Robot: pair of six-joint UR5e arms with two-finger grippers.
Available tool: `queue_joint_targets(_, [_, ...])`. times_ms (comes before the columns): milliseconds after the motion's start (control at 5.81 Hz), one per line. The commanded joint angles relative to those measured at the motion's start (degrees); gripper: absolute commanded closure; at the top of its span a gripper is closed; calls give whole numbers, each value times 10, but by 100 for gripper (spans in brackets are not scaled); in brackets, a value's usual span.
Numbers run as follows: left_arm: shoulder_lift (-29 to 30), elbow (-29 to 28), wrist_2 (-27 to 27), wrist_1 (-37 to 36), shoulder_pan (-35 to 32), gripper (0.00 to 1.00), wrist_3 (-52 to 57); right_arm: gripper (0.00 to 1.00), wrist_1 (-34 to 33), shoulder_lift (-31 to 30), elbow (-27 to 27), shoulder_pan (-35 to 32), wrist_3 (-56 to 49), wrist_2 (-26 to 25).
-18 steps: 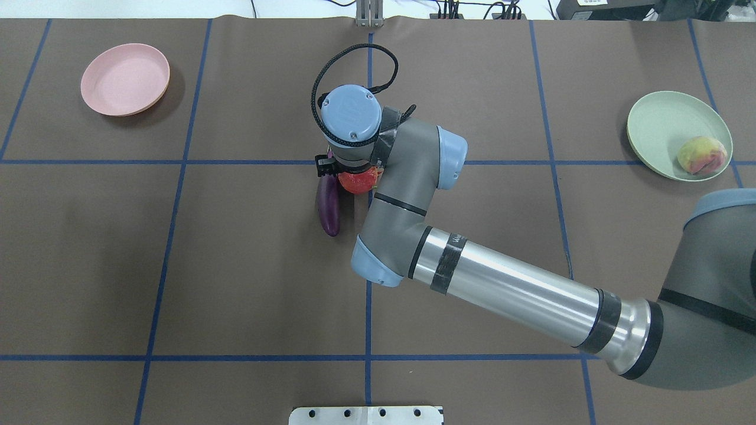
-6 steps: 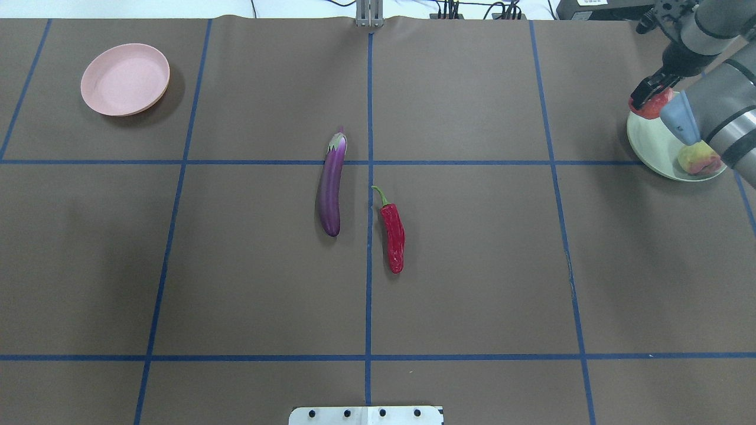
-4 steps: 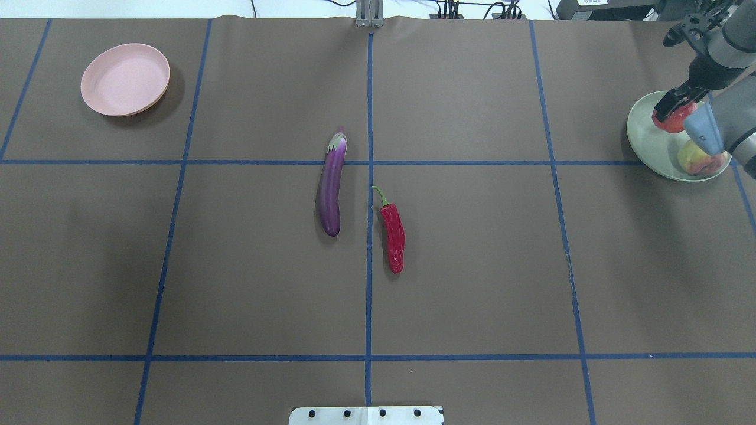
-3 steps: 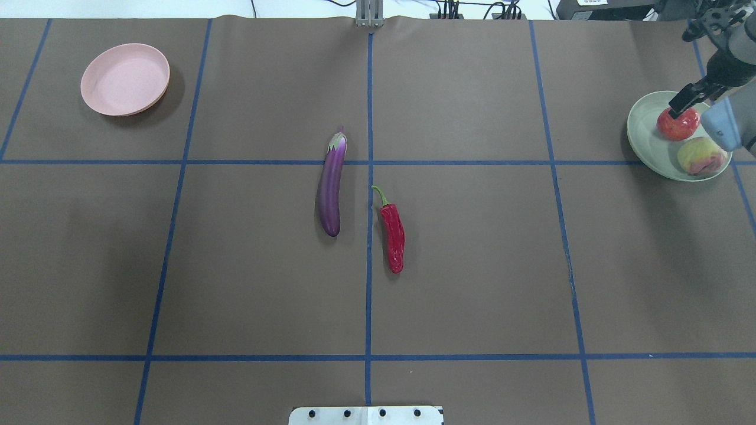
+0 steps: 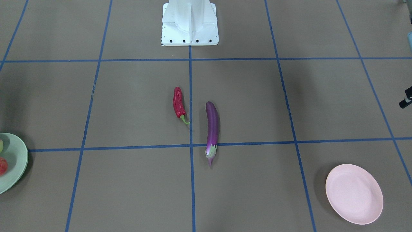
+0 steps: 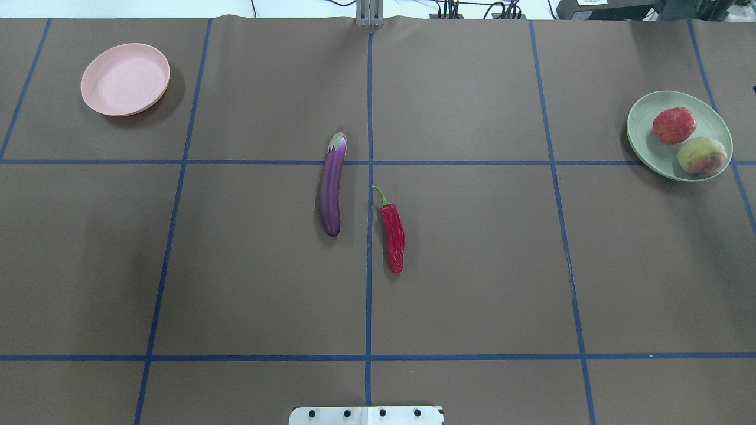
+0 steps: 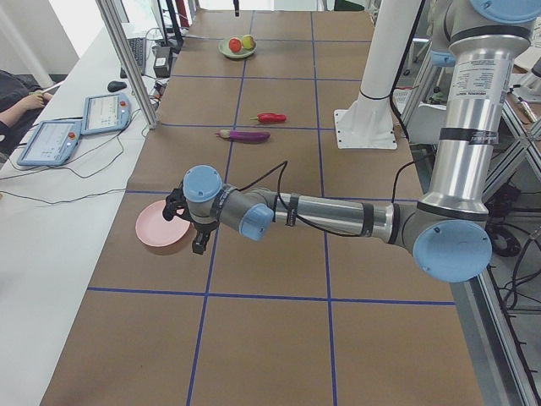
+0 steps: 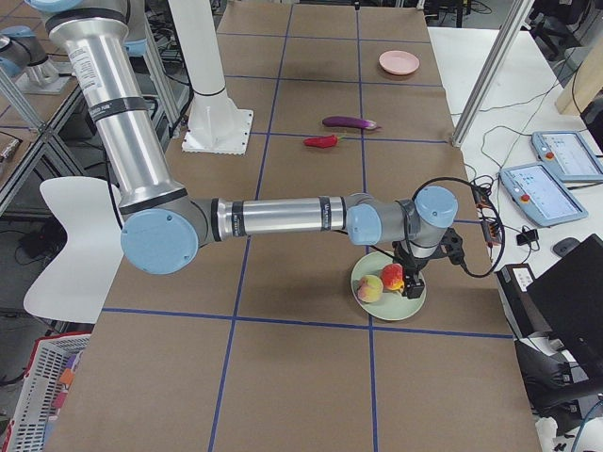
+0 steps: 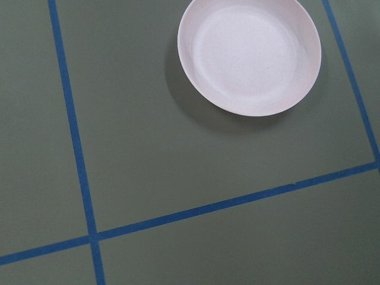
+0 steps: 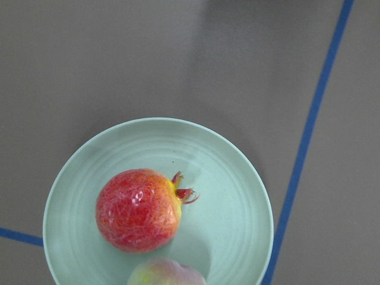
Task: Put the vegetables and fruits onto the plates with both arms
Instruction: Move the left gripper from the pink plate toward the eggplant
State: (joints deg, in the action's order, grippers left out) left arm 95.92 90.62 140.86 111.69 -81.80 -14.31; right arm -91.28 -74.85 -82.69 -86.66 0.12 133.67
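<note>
The purple eggplant and the red chili lie side by side at the table's middle. The pomegranate and the peach sit on the mint green plate at the far right. The right wrist view shows the pomegranate free on that plate. The pink plate is at the far left, with nothing on it. In the exterior right view my right gripper hangs over the green plate. In the exterior left view my left gripper is beside the pink plate. Both are open.
The white pedestal base stands at the table's robot side. Blue tape lines cross the brown table cover. Tablets and cables lie on the white side bench, where an operator's hand shows.
My right gripper carried the pomegranate from beside the eggplant to the green plate, let it go there and moved out of the overhead view. The eggplant and chili have not moved.
</note>
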Motion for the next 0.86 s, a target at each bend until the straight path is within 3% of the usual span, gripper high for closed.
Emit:
queue_joint_targets(0, [-12, 45, -1, 9, 36, 0, -21, 0, -51, -116, -159, -36, -2, -16])
queue_joint_targets(172, [4, 61, -1, -16, 80, 0, -45, 0, -48, -142, -176, -36, 0, -37])
queue_joint_targets(516, [101, 76, -13, -34, 208, 0, -275, 0, -44, -153, -179, -35, -6, -36])
queue_joint_targets(688, [137, 76, -90, -37, 286, 0, -376, 0, -44, -153, -179, -35, -6, -36])
